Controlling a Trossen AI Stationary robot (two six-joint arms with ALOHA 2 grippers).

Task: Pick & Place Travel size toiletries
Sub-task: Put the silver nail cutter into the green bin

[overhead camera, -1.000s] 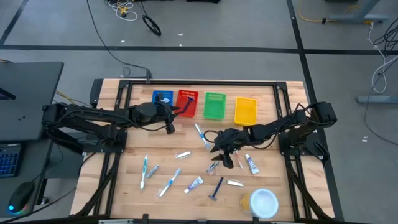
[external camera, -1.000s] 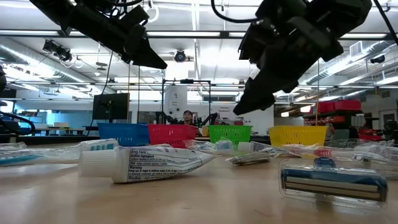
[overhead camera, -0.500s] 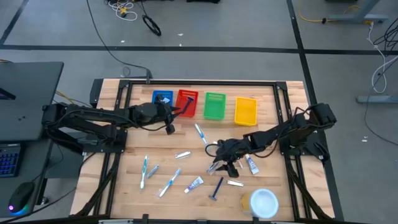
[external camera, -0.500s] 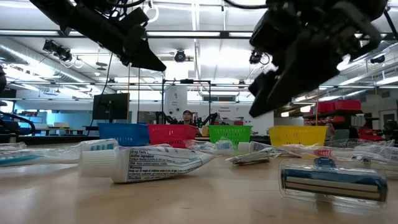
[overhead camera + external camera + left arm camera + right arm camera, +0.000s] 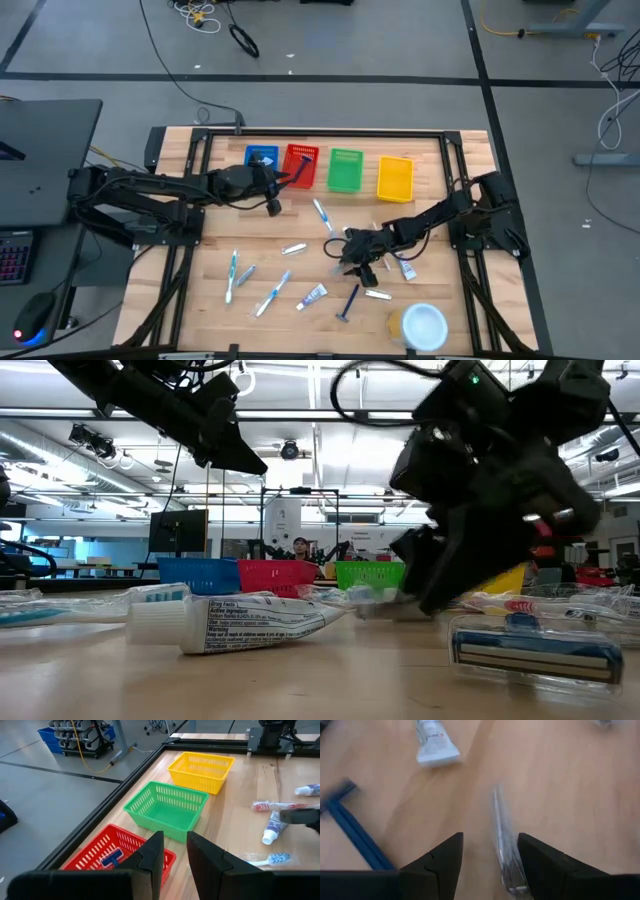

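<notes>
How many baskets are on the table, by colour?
Blue basket: 1
Red basket: 1
Green basket: 1
Yellow basket: 1
Total: 4
</notes>
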